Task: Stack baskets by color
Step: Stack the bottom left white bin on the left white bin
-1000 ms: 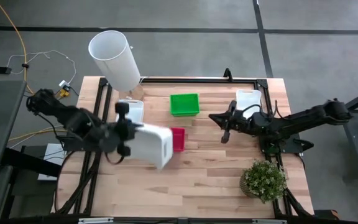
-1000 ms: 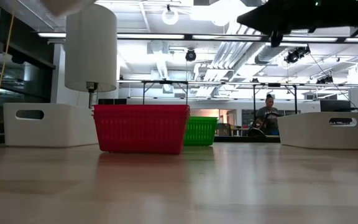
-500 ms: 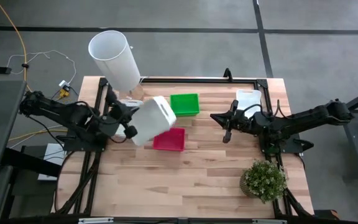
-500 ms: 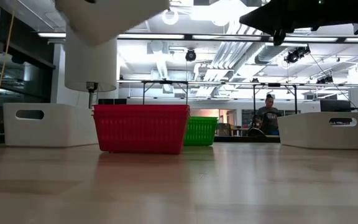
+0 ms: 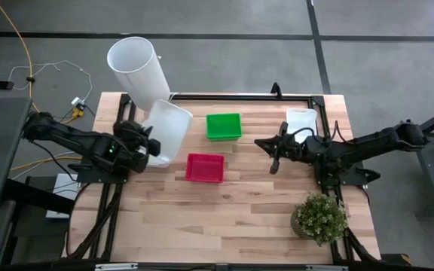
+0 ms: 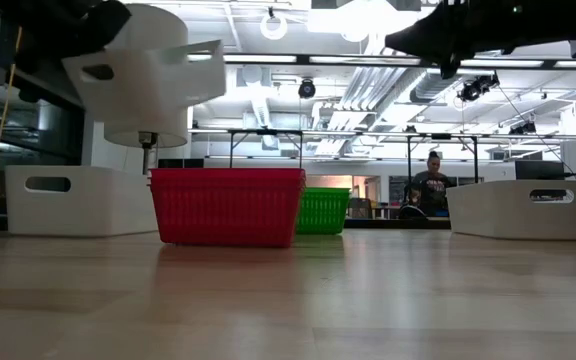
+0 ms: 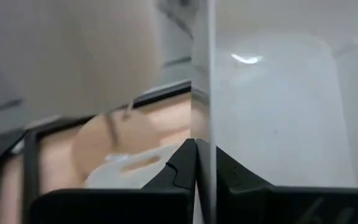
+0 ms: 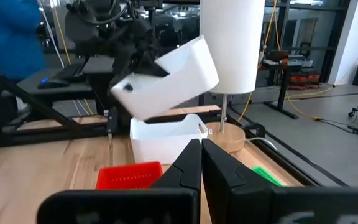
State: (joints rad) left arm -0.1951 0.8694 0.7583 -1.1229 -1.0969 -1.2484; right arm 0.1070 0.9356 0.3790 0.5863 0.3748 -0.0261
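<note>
1. The plant stands nearest the table's front edge, off to the right of the red basket and well apart from it.
2. The red basket sits upright near the table's middle; seen from above its inside looks empty. Whether it is one basket or a nested stack cannot be told.
3. The left gripper is just left of the red basket, clamped on the wall of a white basket and holding it tilted in the air; nothing shows inside it.
4. In the low view that held basket hangs above and left of the red basket, over a second white basket resting on the table.
5. The right wrist view shows the same pair: the tilted white basket above the resting one, with the red basket just in front.
6. The right gripper hovers to the right of the red basket, well apart from it, fingers pressed together and holding nothing.
7. The green basket sits just behind the red basket, upright and apart from it; its inside looks empty.
8. A third white basket lies far right of the red basket, near the back corner, partly under the right arm.
9. The white cylinder stands behind and left of the red basket, at the back left corner.
10. In the room beyond, a person sits far behind the table.
</note>
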